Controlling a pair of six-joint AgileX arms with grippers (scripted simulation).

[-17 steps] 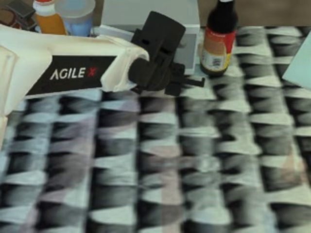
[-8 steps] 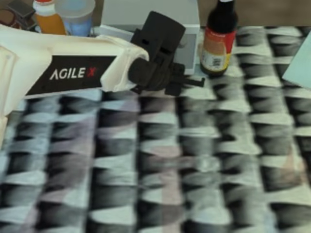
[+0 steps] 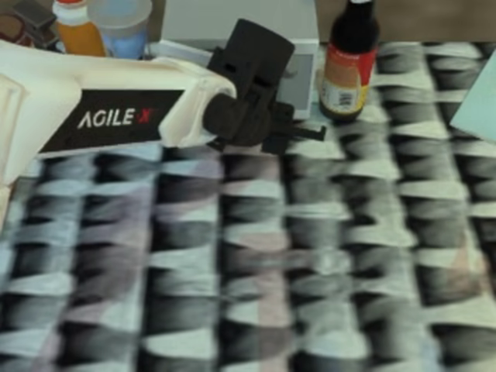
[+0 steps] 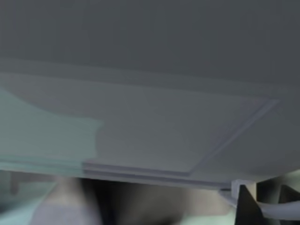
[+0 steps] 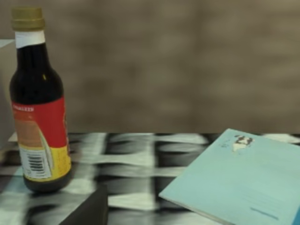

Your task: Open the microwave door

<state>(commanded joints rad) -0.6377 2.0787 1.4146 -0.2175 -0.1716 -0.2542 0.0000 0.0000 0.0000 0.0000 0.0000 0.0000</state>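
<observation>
Standing at the upper centre of the top view, against the far edge of the patterned table [image 3: 325, 279]: the microwave [image 3: 203, 19], front turned toward the near side. Microwave door [image 4: 154, 126] fills most of the left wrist view as a flat grey panel with a raised frame line, seen very close, edge-on from below; judged swung partly off the front, though the degree of opening cannot be told. Positioned directly before the appliance front, at upper centre of the top view: left gripper [image 3: 298, 132], reached in so as to bear on the door's edge or pull it outward. Finger state not discernible; contact with the door cannot be confirmed. Placed just right of the microwave: dark sauce bottle [image 3: 349, 62], upright, near enough to limit sideways motion. At the upper left corner: orange bottle [image 3: 76, 27] and blue cup [image 3: 124, 23]. At the right edge: pale blue book [image 5: 234, 176], flat. Right arm out of the top view, parked; state cannot be told.
</observation>
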